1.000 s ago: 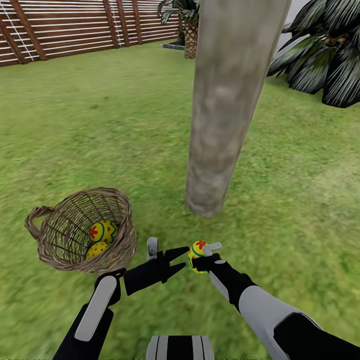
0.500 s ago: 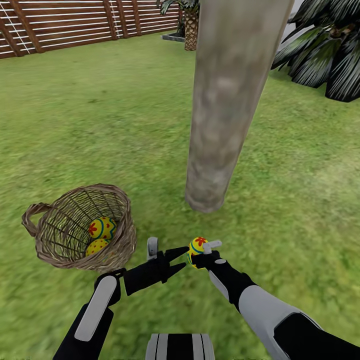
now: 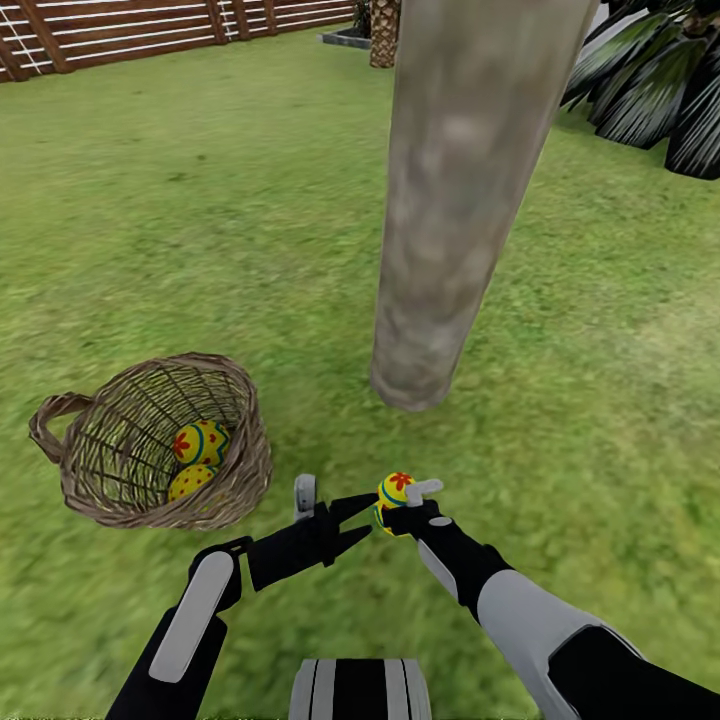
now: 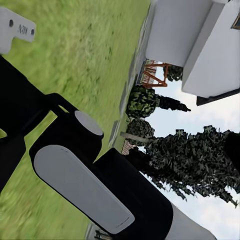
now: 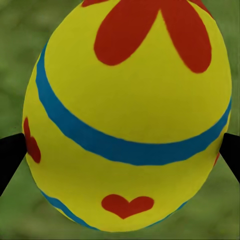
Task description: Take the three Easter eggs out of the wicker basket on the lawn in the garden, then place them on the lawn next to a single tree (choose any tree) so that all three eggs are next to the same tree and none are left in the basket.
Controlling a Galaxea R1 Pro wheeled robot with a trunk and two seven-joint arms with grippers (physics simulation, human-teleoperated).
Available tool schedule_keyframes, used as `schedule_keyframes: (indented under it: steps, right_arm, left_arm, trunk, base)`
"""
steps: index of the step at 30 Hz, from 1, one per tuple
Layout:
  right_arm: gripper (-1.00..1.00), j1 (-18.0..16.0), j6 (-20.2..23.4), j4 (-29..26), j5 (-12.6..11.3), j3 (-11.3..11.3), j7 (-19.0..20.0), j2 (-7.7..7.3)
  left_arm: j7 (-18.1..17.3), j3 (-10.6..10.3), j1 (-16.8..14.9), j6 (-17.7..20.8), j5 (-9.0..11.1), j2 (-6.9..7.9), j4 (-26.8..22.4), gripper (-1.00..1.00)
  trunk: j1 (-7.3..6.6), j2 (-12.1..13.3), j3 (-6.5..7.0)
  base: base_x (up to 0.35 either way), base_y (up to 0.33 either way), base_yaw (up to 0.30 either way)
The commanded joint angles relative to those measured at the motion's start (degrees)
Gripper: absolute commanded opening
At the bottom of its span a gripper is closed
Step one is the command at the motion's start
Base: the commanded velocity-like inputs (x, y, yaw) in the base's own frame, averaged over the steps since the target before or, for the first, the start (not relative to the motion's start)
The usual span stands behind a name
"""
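The wicker basket (image 3: 245, 420) lies tilted on the lawn (image 3: 200, 200) at the left, its handle pointing left. Two Easter eggs (image 3: 200, 441) (image 3: 190, 481) rest inside it. A third egg (image 3: 396, 489), yellow with a red flower and a blue band, is held above the grass by my right gripper (image 3: 398, 506), which is shut on it. In the right wrist view this egg (image 5: 130, 115) sits between black fingertips (image 5: 10, 155). My left gripper (image 3: 356, 522) is open and empty, just left of the held egg. The tree (image 3: 450, 200) has its thick grey trunk rising right behind both grippers.
A brown slat fence (image 3: 120, 25) bounds the far side of the garden. Palm-like plants (image 3: 650, 90) stand at the back right, and a scaly palm trunk (image 3: 383, 30) at the back centre. The left wrist view holds my right forearm (image 4: 90, 185), grass and a white house (image 4: 200, 45).
The whole head view has shifted: the fence slid up, the basket up and left. Both arms keep their pose and the right gripper still holds the egg.
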Motion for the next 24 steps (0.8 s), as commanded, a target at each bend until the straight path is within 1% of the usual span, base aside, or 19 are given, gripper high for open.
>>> schedule_keyframes:
  steps: [1,6,8,10,13,17,24]
  right_arm:
    - [-1.0,-0.02,0.29,-0.11,-0.52,0.49,-0.42,-0.04]
    - [-1.0,-0.01,0.36,-0.08,-0.6,0.49,-0.45,-0.04]
    - [-1.0,-0.02,0.31,-0.11,-0.54,0.49,-0.46,-0.04]
    - [-1.0,-0.02,0.3,-0.12,-0.52,0.49,-0.44,-0.04]
    - [-1.0,-0.02,0.04,-0.12,-0.52,0.49,-0.6,-0.04]
    - [-1.0,-0.02,0.03,-0.12,-0.52,0.49,-0.68,0.04]
    - [-1.0,-0.02,0.03,-0.12,-0.52,0.49,-0.69,0.05]
  left_arm:
    - [-0.5,0.07,-0.02,0.15,-0.45,-0.02,0.01,1.0]
    - [-0.5,0.08,-0.02,0.14,-0.45,-0.02,0.01,1.0]
    - [-0.5,0.06,-0.02,0.14,-0.45,-0.02,0.01,1.0]
    - [-0.5,0.05,-0.02,0.15,-0.45,-0.02,0.01,1.0]
    - [-0.5,0.08,-0.02,0.14,-0.45,-0.02,0.01,1.0]
    - [-0.5,0.07,-0.02,0.14,-0.45,-0.02,0.01,1.0]
    - [-0.51,0.07,-0.02,0.14,-0.45,-0.02,0.01,1.0]
  trunk:
    - [0.01,-0.03,-0.26]
    - [0.14,-0.1,-1.37]
    - [0.14,-0.1,-1.37]
    - [0.19,-0.12,-1.81]
    - [0.19,-0.12,-1.81]
    - [0.3,-0.18,-2.7]
    - [0.32,-0.19,-2.92]
  base:
    - [0.0,0.0,0.0]
    - [0.0,0.0,0.0]
    - [0.0,0.0,0.0]
    - [0.0,0.0,0.0]
    - [0.0,0.0,0.0]
    - [0.0,0.0,0.0]
    - [0.0,0.0,0.0]
